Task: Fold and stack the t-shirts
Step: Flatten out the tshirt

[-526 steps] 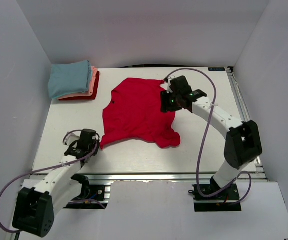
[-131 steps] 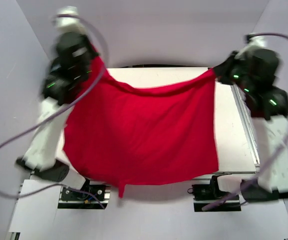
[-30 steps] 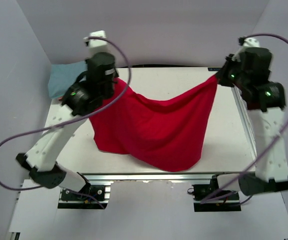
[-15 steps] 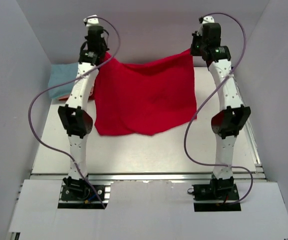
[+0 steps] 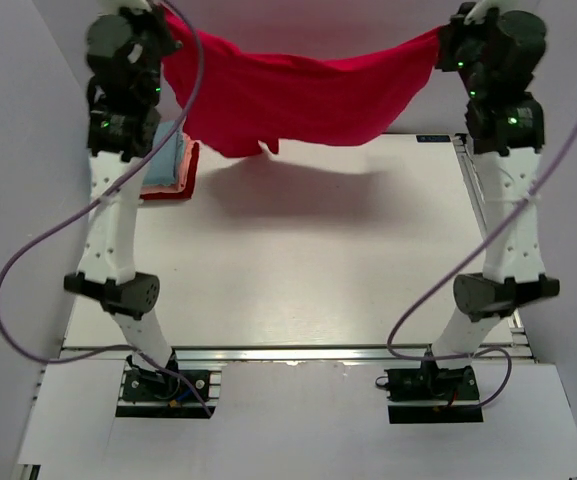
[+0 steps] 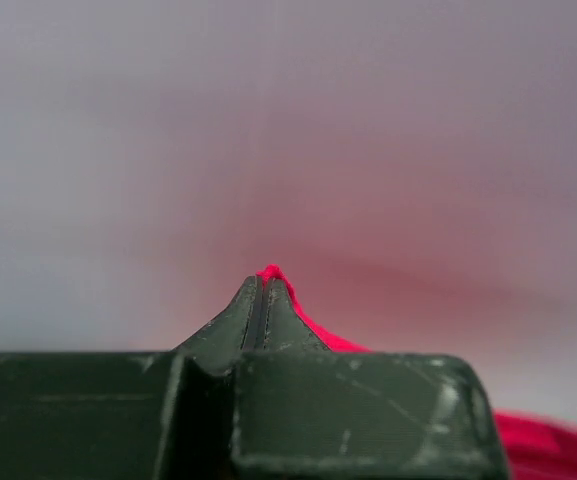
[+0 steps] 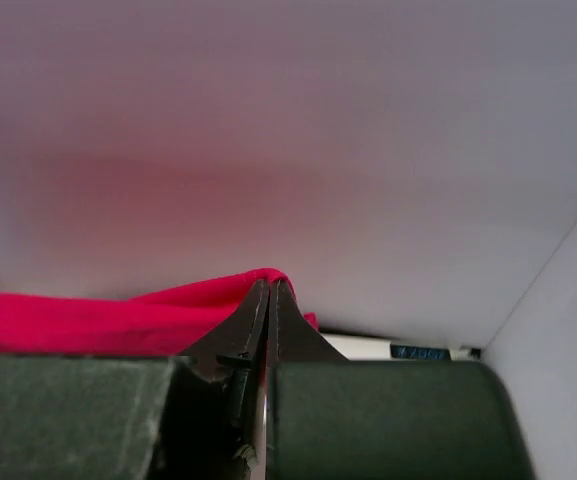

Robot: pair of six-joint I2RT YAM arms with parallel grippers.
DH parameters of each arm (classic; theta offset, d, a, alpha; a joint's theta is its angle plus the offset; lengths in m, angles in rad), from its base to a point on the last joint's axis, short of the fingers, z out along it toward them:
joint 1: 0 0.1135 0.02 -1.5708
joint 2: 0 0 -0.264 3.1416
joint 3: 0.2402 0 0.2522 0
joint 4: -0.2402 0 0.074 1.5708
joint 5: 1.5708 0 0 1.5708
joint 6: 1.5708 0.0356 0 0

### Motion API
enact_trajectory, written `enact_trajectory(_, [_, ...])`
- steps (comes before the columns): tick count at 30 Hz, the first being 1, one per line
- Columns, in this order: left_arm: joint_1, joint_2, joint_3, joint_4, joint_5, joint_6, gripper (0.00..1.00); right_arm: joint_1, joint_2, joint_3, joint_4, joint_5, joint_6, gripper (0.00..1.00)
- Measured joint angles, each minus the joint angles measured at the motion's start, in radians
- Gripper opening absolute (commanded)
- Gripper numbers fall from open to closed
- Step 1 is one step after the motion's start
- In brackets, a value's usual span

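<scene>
A bright red t-shirt [image 5: 298,95] hangs stretched in the air between both raised arms, high over the far part of the table. My left gripper [image 5: 165,30] is shut on its left corner, and red cloth [image 6: 313,325] pokes out past the closed fingertips in the left wrist view. My right gripper [image 5: 446,42] is shut on the right corner, with red cloth [image 7: 98,320] trailing left in the right wrist view. A stack of folded t-shirts [image 5: 171,165], light blue over salmon-pink over red, lies at the far left, half hidden behind the left arm.
The white table [image 5: 308,260] lies below the hanging shirt. White walls close in at left, right and back. A metal rail [image 5: 483,215] runs along the table's right edge. Both arm bases sit at the near edge.
Both arms have risen higher and spread wider, lifting the red shirt fully off the table so that it hangs as a taut band.
</scene>
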Motion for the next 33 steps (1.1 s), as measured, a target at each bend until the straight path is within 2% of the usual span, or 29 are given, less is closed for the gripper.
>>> enact_trajectory(2, [0.0,-0.074,-0.002,0.01,-0.001,0.001,0.0,-0.002,-0.058,-0.001,0.007,-0.002,-0.001,0.0])
enact_trajectory(8, [-0.041,-0.27,-0.185,0.003,-0.057,0.0,0.0,0.018,-0.202,-0.131,-0.012,-0.004,0.006,0.0])
enact_trajectory(12, [-0.104,-0.285,-0.198,-0.075,-0.096,0.005,0.0,0.051,-0.296,-0.267,-0.058,-0.001,0.006,0.0])
enact_trajectory(15, [-0.138,-0.277,-0.174,-0.146,-0.116,0.009,0.0,0.059,-0.345,-0.307,-0.114,0.0,0.007,0.0])
enact_trajectory(20, [-0.161,-0.263,-0.076,-0.219,-0.122,0.011,0.0,0.065,-0.412,-0.294,-0.161,0.011,0.007,0.0])
enact_trajectory(26, [-0.162,-0.301,-0.064,-0.217,-0.122,-0.007,0.0,0.068,-0.426,-0.232,-0.167,0.018,0.01,0.0])
enact_trajectory(30, [-0.162,-0.362,-0.212,-0.164,-0.141,-0.013,0.0,0.069,-0.428,-0.287,-0.15,0.018,0.014,0.0])
enact_trajectory(33, [-0.161,-0.375,-0.336,-0.127,-0.169,-0.011,0.0,0.069,-0.427,-0.417,-0.109,0.014,0.02,0.0])
